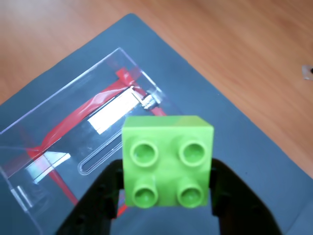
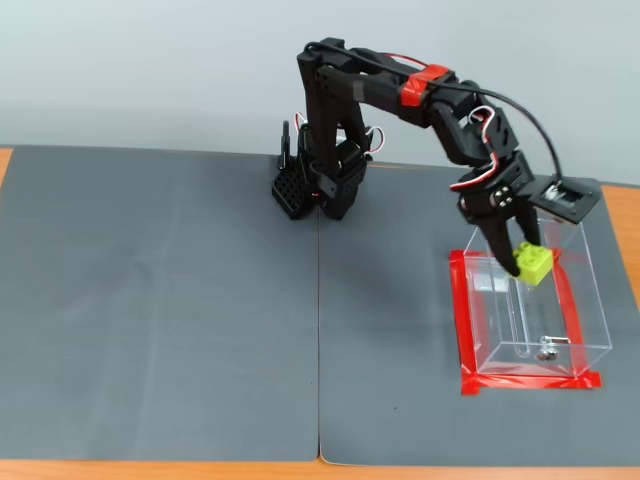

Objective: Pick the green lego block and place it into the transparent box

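The green lego block [image 1: 167,160] fills the lower middle of the wrist view, studs toward the camera, clamped between my gripper's [image 1: 166,188] two black fingers. In the fixed view my gripper [image 2: 522,260] hangs over the far end of the transparent box [image 2: 590,300], shut on the green lego block [image 2: 534,263], which sits at about the height of the box's rim. The transparent box [image 1: 29,147] lies below and left of the block in the wrist view, with a slot on its floor and a small metal fitting [image 1: 148,102] on its side wall.
Red tape [image 2: 462,320] frames the box on the dark grey mat [image 2: 170,300]. The arm's base [image 2: 315,190] stands at the mat's far middle. Bare wooden table [image 1: 234,44] shows beyond the mat's edge.
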{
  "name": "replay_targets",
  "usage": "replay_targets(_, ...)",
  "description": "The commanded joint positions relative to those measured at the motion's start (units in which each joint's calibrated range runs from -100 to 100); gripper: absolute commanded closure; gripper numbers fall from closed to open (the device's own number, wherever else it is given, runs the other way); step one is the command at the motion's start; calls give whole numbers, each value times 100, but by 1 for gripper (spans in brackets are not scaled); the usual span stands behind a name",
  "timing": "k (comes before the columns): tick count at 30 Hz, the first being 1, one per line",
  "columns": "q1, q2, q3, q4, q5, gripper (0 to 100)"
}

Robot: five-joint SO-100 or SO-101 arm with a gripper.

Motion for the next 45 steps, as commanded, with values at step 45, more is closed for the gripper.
replay_targets(45, -741, 1400, -190, -577, -23, 70)
